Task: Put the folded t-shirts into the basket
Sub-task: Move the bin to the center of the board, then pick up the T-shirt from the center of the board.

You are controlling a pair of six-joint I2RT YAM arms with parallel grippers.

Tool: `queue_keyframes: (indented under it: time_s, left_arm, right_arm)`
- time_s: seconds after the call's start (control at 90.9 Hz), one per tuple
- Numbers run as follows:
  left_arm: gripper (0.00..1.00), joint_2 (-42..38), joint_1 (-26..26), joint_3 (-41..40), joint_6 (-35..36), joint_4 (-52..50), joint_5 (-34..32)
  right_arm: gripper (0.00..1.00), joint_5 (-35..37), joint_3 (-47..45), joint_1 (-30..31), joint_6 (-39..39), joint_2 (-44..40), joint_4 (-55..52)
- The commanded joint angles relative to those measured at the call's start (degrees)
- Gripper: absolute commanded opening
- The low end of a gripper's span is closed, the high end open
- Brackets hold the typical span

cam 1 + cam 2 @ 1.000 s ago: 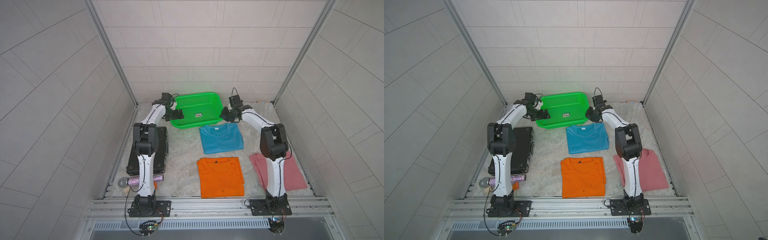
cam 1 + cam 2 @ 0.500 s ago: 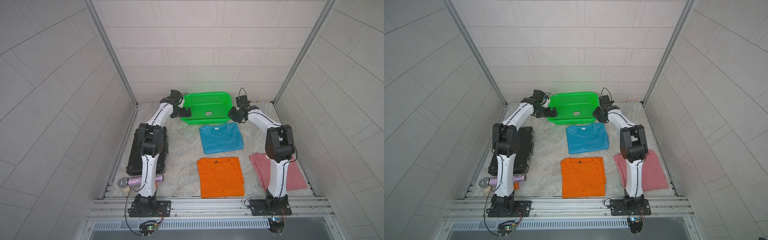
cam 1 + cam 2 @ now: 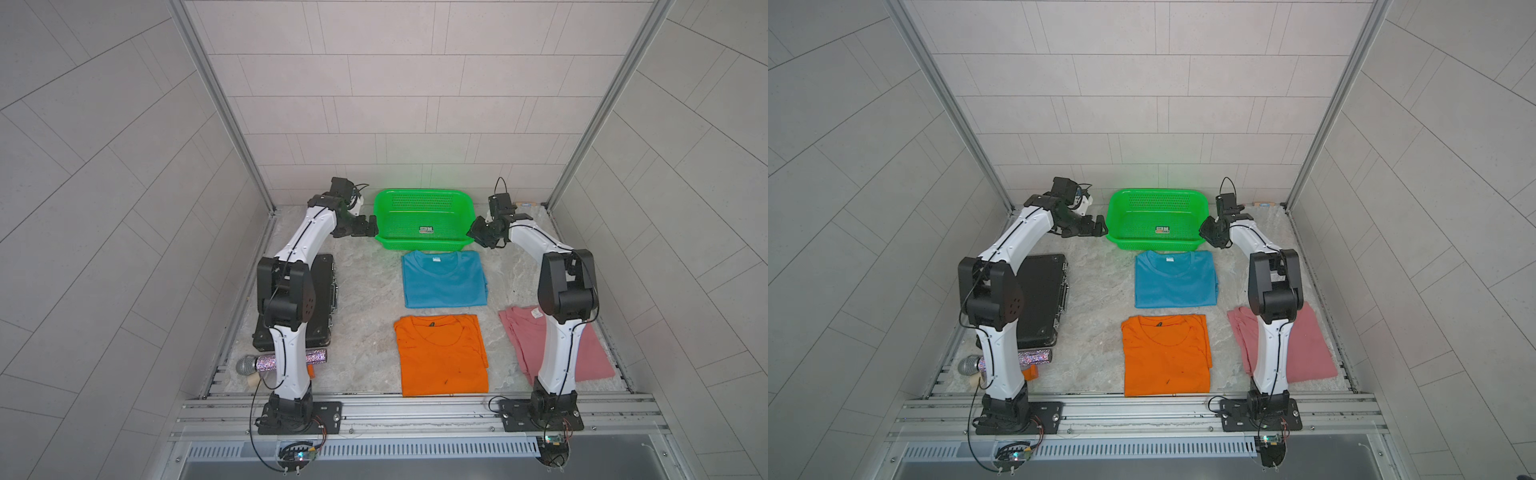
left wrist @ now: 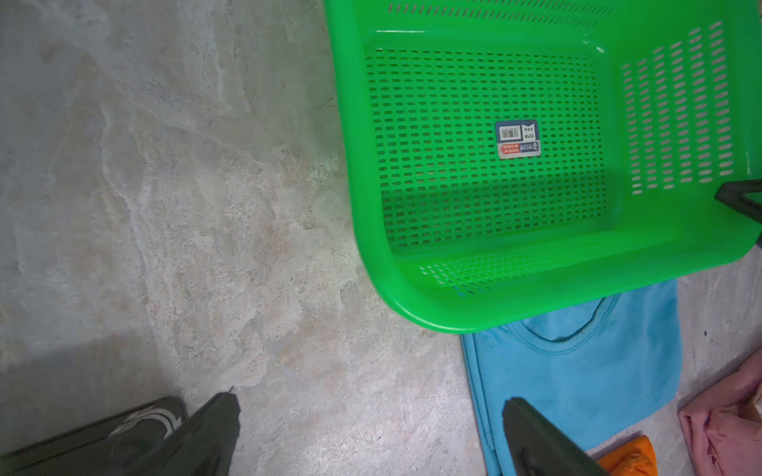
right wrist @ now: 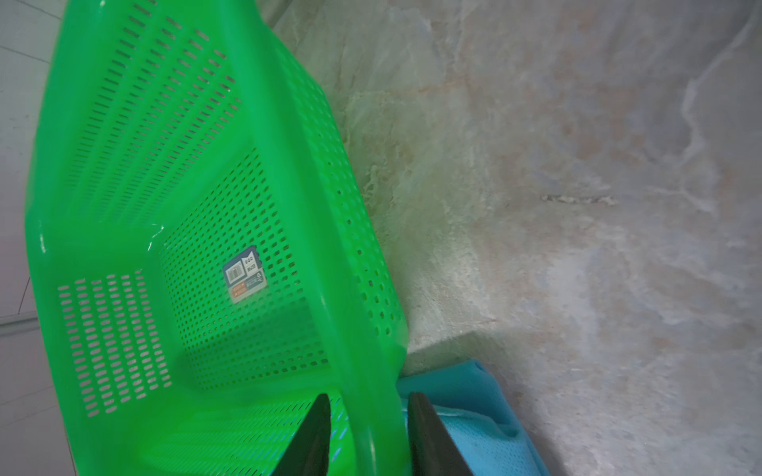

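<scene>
The green basket [image 3: 424, 246] stands level at the back centre, and its front edge overlaps the collar of the blue t-shirt [image 3: 444, 282]. The orange t-shirt [image 3: 440, 353] lies in front of the blue one. The pink t-shirt [image 3: 594, 357] lies at the right, partly hidden by the right arm. My left gripper [image 3: 368, 228] is open just off the basket's left rim [image 4: 350, 165], with only table between its fingers. My right gripper [image 5: 370, 396] straddles the basket's right rim [image 5: 297, 165]. Its jaws are loosened, with a slight gap at one finger.
A black flat case [image 3: 324, 291] lies at the left under the left arm. A glittery microphone [image 3: 266, 362] and a small orange piece [image 3: 1030, 372] sit at the front left. Tiled walls close in the back and both sides.
Both arms shifted the basket to the right and set it level. The left gripper now stands off the rim. The right jaws have widened around the rim.
</scene>
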Motion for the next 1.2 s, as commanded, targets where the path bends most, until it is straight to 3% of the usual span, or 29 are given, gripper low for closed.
queue_keyframes:
  time_s: [0.0, 0.286, 0.462, 0.605, 0.671, 0.759, 0.979, 1.189]
  left_arm:
    - [1.00, -2.29, 0.03, -2.52, 0.90, 1.32, -2.01]
    - [1.00, -9.51, -0.88, -9.38, 1.21, 1.13, -3.44]
    - [1.00, -16.78, -1.28, -17.73, -0.84, 0.85, 3.35]
    - [1.00, -21.70, -1.40, -25.76, -3.46, 2.61, 10.94]
    - [1.00, -24.22, -1.61, -31.64, -5.95, 6.51, 16.99]
    - [1.00, -26.80, -2.81, -37.60, -10.66, 13.28, 20.34]
    - [1.00, -23.01, -8.57, -41.70, -22.71, 23.92, 20.50]
    - [0.93, -15.13, -11.96, -38.72, -26.93, 27.09, 16.12]
  right_arm:
    - [0.38, -2.54, 2.84, 0.03, -4.51, 1.74, -4.89]
    - [0.58, -4.42, 2.58, -1.19, -7.65, -3.32, -8.23]
    - [0.90, -6.29, -0.17, -2.13, -10.33, -11.16, -11.45]
    - [0.91, -10.29, -4.32, -2.68, -13.08, -17.16, -14.64]
    - [0.91, -12.14, -7.19, -2.79, -14.78, -19.26, -16.19]
    - [0.89, -14.56, -13.47, -3.16, -16.93, -22.08, -15.19]
    - [0.87, -12.42, -24.19, -5.39, -17.46, -24.31, -12.43]
    - [0.85, -16.80, -27.99, -11.06, -16.50, -21.63, -9.28]
